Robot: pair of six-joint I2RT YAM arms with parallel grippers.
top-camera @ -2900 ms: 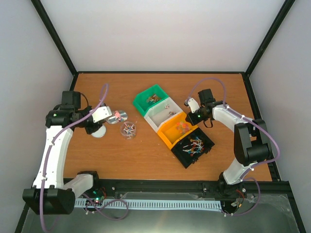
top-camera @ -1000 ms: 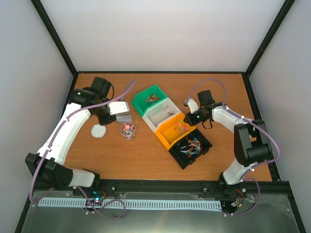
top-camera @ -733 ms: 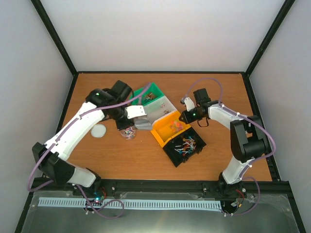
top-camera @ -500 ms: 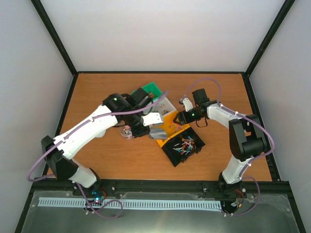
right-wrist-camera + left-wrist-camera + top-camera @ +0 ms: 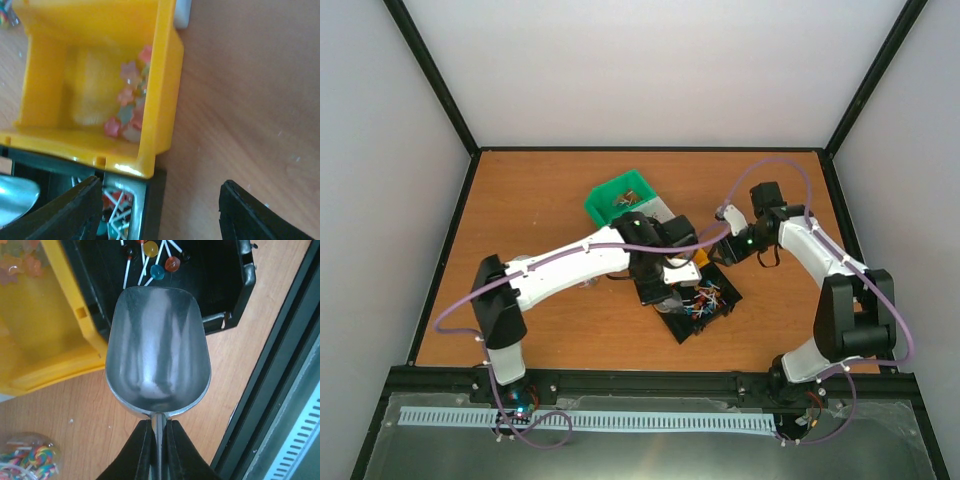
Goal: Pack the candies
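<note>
My left gripper is shut on the thin handle of an empty metal scoop. The scoop hovers over the near corner of a black bin holding lollipop candies. Beside it stands a yellow-orange bin with pale pink and orange candies in one corner. My right gripper is open, its jaws straddling the corner where the orange and black bins meet, with nothing between them. From above, the left arm reaches across the bins to its gripper, and the right gripper sits just right of them.
A green bin and a white bin stand behind the left arm. A small clear jar of striped lollipops sits on the table left of the scoop. The table's black front rail is close by.
My left arm has swung right from the jar to the bins, carrying the scoop. The row of bins has shifted and turned. My right gripper has opened and pulled back right.
</note>
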